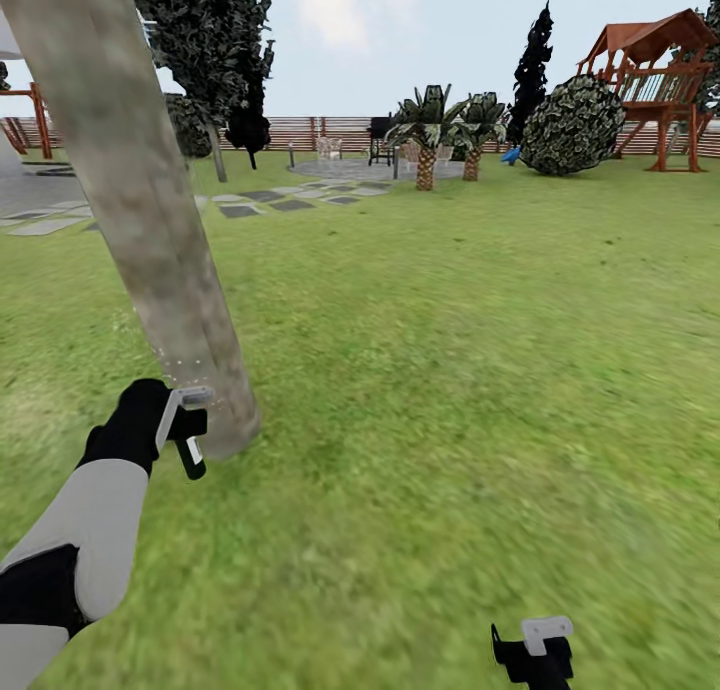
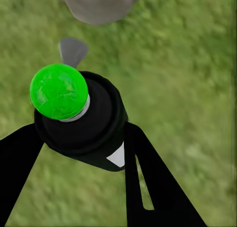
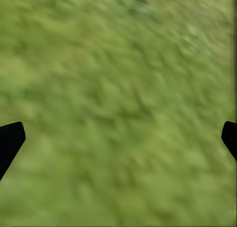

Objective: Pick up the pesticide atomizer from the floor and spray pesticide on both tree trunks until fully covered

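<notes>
A thick mottled grey-brown tree trunk (image 1: 140, 200) leans across the left of the head view and meets the grass floor (image 1: 450, 390) at its base. My left gripper (image 1: 184, 425) is right beside that base, shut on the dark pesticide atomizer (image 1: 192, 454), which has a white patch. A few tiny white specks of pesticide (image 1: 180, 363) dot the trunk just above it. The left wrist view shows the atomizer (image 2: 94, 128) with a green ball on top, clamped between the black fingers (image 2: 148, 182), and the trunk base (image 2: 98, 5) beyond. A second tree (image 1: 217, 150) stands far back. My right gripper (image 1: 535, 642) hangs open over grass (image 3: 118, 89).
Open lawn stretches ahead and to the right. Far back are grey paving stones (image 1: 290, 202), two short palms (image 1: 427, 165), a round bush (image 1: 572, 125), a wooden playhouse (image 1: 665, 80) and the slat fence (image 1: 340, 130).
</notes>
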{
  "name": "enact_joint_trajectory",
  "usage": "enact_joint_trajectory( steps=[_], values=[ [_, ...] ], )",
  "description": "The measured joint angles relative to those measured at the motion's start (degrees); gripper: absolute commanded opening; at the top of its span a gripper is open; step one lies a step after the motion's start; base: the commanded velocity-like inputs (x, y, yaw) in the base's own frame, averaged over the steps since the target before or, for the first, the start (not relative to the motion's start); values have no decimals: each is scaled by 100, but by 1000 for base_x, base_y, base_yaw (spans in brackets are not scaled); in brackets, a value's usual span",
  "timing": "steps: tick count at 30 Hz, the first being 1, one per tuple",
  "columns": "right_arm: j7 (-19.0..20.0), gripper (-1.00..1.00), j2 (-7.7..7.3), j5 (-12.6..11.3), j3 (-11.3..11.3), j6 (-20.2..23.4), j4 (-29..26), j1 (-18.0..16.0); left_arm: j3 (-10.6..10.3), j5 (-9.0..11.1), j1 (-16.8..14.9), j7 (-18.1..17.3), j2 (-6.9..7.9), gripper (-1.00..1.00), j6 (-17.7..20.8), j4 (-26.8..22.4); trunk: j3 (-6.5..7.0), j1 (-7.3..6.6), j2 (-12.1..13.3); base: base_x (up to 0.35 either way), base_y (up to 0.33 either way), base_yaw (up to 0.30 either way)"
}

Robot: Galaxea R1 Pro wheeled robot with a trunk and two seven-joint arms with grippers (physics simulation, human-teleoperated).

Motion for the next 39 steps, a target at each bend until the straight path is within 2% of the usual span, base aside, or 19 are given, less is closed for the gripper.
enact_joint_trajectory(
  steps=[7, 13, 20, 25, 39],
  values=[
    [0, 100, 7, 0, 0, -4, 1, 1, 6, -13, -59, 11, 51, -100, 0, -87, 0, 2, 0, 41, -264, 33],
    [-1, 100, 7, 0, 1, -4, 1, 1, 8, -2, -83, 16, 55, -100, 2, -104, 0, 1, 0, 46, -267, 245],
    [1, 100, 7, 0, 0, -2, 1, 1, 1, -15, -206, 17, 32, -100, 3, -139, 0, -2, 0, 277, -123, 240],
    [0, 100, 7, 0, 0, -4, 1, 1, 0, -21, -201, 22, 25, -100, 1, -139, 0, -1, 0, 256, -137, 23],
    [0, 100, 11, 0, 3, -5, 1, 1, 0, -33, -167, 54, 41, -100, -8, -138, 0, 2, 0, 10, -270, 14]
  ],
)
